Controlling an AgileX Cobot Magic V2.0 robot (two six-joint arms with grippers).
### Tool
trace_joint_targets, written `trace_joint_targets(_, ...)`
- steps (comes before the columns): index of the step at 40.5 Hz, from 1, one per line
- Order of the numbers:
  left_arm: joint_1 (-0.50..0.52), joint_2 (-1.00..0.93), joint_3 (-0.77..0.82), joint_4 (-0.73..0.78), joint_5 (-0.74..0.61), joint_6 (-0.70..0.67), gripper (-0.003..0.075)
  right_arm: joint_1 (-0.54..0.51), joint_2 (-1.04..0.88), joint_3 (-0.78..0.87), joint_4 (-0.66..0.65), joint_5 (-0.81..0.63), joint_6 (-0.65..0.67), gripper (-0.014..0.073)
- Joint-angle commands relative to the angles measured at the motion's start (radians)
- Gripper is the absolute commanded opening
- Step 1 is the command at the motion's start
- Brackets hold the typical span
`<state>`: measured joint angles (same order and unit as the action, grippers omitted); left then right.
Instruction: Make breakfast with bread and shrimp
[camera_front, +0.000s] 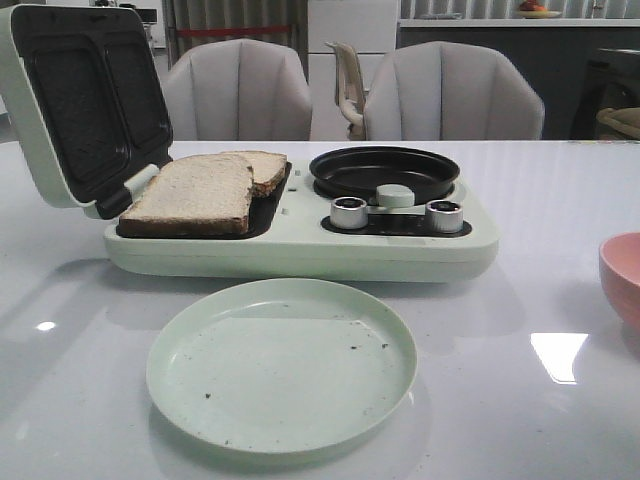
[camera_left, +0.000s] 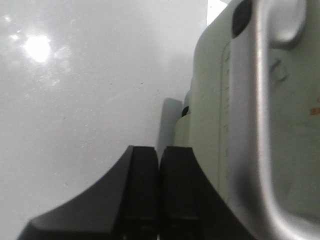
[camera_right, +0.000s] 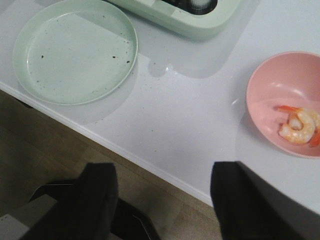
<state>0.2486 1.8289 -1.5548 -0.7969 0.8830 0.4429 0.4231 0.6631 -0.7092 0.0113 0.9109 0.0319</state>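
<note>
Two bread slices (camera_front: 195, 190) lie overlapping on the left plate of the pale green breakfast maker (camera_front: 300, 250), whose lid (camera_front: 80, 100) stands open. Shrimp (camera_right: 299, 125) lie in a pink bowl (camera_right: 272, 90), whose rim shows at the front view's right edge (camera_front: 622, 275). A pale green plate (camera_front: 280, 362) sits in front of the maker and also shows in the right wrist view (camera_right: 75, 50). My left gripper (camera_left: 159, 155) is closed on the edge of the maker's lid. My right gripper (camera_right: 162, 172) is open and empty, above the table's front edge. Neither gripper shows in the front view.
A black round pan (camera_front: 385, 172) and two silver knobs (camera_front: 350, 212) are on the maker's right half. Two grey chairs (camera_front: 240, 90) stand behind the table. The table's front edge (camera_right: 150, 160) and the floor show in the right wrist view.
</note>
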Motion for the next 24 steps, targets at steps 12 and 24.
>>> trace_joint_targets(12, -0.083, -0.075, -0.079, -0.118, 0.107, 0.129, 0.0101, 0.002, -0.002, -0.027, -0.004, -0.062, -0.001, 0.0516)
trace_joint_targets(24, -0.165, -0.194, 0.021, -0.108, 0.118, 0.191, 0.0101, 0.002, -0.002, -0.027, -0.004, -0.062, -0.001, 0.0516)
